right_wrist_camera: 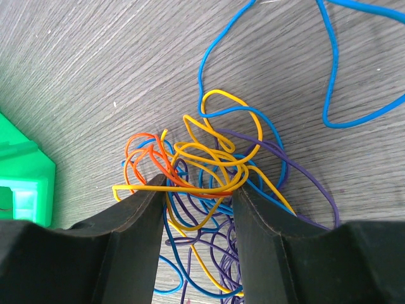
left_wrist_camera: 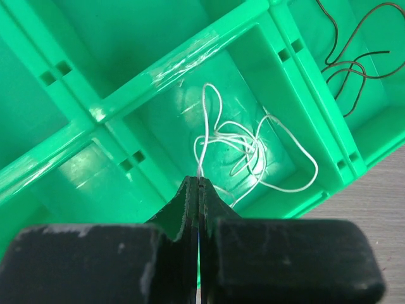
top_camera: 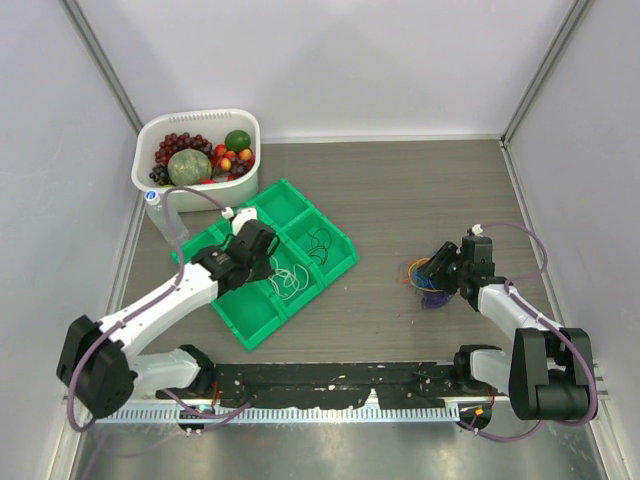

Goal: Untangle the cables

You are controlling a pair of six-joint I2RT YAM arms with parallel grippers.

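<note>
Left gripper [left_wrist_camera: 199, 183] clamped on the white cable [left_wrist_camera: 253, 149], right gripper [right_wrist_camera: 199, 196] spread over the tangle [right_wrist_camera: 215, 158]

We see the white one leave the tips straight, then sprawl in loose loops inside a green tray [left_wrist_camera: 158, 69] compartment. Right of the tray, knotted orange, yellow, blue and purple strands sit between the parted jaws, with one blue loop trailing outward.

We saw a grey wood-grain table [top_camera: 420, 190] boxed in by pale, bare walls [top_camera: 330, 60] on three sides — the back one and two flanks. Slim metal posts [top_camera: 100, 60] ran up the rear corners (one each side). The light was soft and even — a brushed metal strip [top_camera: 330, 455] along the near edge gleamed.
</note>
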